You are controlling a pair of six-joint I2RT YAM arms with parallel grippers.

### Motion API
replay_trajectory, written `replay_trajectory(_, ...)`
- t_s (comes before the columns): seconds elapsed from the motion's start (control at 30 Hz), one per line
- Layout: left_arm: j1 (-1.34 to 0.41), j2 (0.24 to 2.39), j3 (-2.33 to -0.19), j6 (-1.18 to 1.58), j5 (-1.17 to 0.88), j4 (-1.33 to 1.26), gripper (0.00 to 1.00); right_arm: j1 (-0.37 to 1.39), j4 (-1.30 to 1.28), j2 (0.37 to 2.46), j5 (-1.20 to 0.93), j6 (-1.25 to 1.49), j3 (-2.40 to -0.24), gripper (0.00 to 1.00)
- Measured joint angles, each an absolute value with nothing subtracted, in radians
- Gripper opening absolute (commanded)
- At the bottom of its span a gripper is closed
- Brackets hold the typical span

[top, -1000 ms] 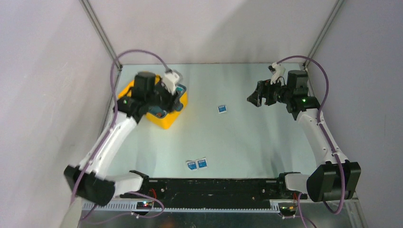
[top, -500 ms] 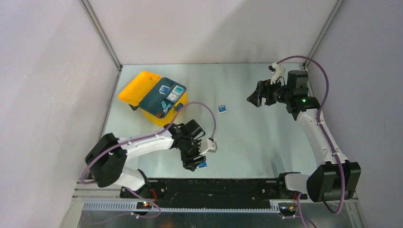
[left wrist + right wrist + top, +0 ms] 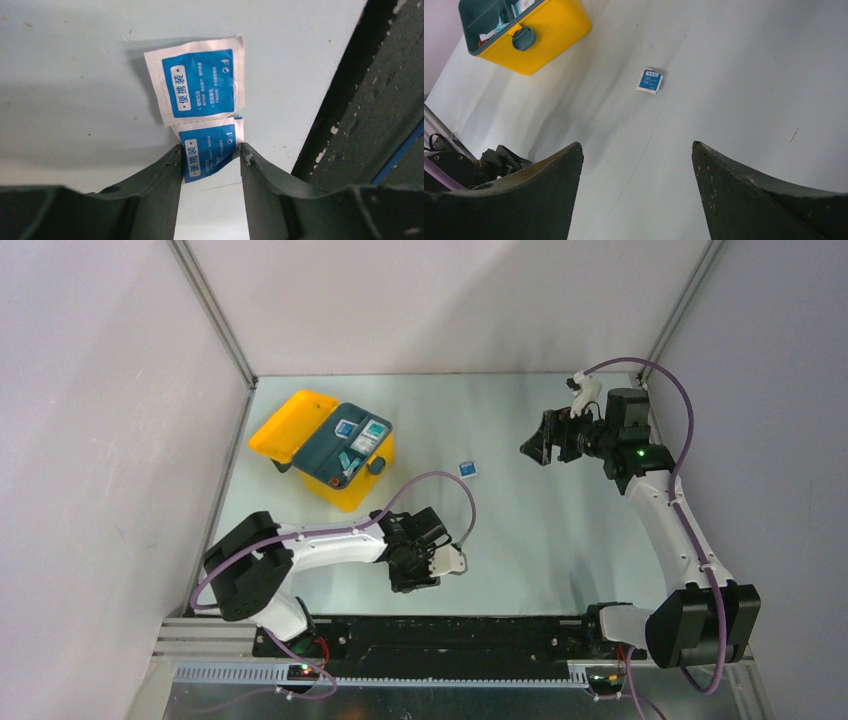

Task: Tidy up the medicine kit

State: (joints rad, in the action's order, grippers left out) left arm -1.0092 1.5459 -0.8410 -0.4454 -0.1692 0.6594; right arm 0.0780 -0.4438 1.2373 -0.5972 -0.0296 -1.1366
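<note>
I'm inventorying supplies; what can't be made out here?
Contents of the medicine kit: tiny from the top, cut off by the right wrist view's edge.
The lower packet: partly under the upper packet in the left wrist view; the left gripper's hold on it unclear.
Print on the lone packet: too small, top and right wrist views.

The medicine kit [image 3: 350,492] is bright yellow, its tray [image 3: 328,454] dark teal; the sachets [image 3: 197,86] are white with blue panels.

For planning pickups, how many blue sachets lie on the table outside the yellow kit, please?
3: lone sachet mid-table; far sachet and near sachet overlapping at the front edge, by the left gripper. Its arm may hide more.
</note>
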Motion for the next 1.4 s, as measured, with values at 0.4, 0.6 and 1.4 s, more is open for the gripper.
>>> replay_trajectory(0.4,-1.017,1.536,-0.847,-0.451,-0.083,0.644,0.01,0.078,-0.444,1.237,-0.601,-0.030,-1.136,0.84)
replay_trajectory(0.6,-0.973,1.449,-0.852,-0.455,-0.043,0.650,0.02,0.078,-0.443,1.237,-0.603,-0.029,-1.135,0.84)
replay_trajectory(1.4,-0.206,1.465,-1.371,-0.573,0.124,0.698,0.09,0.078,-0.439,1.238,-0.603,-0.027,-1.134,0.84)
